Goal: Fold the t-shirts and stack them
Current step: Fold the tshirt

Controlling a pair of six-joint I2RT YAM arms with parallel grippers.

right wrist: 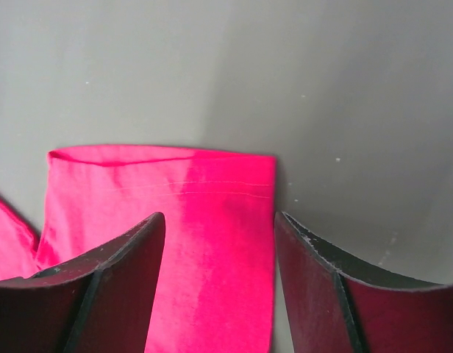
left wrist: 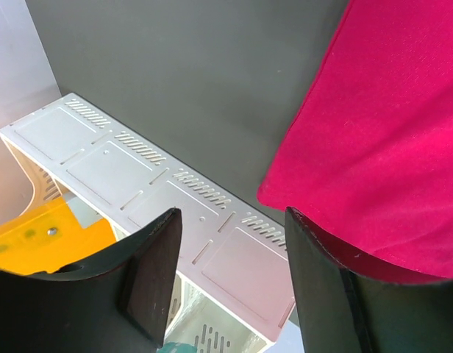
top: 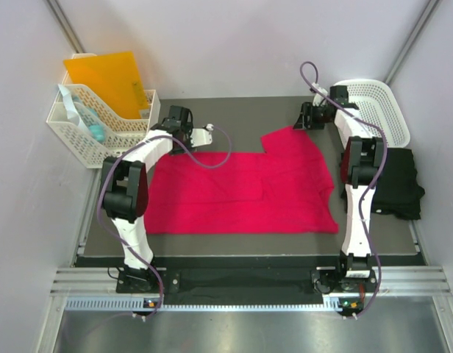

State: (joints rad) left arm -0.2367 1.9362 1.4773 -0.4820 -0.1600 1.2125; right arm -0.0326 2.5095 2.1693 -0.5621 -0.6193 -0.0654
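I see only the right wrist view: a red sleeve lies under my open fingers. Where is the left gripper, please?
Observer: The left gripper is open and holds nothing, near the far left corner of the red t-shirt.
Operator: Is the black t-shirt stacked on the red one?
Observer: No. The black t-shirt lies crumpled at the right side, apart from the red one.
Operator: Is anything beyond my gripper?
Observer: Yes, a white basket stands at the far right corner.
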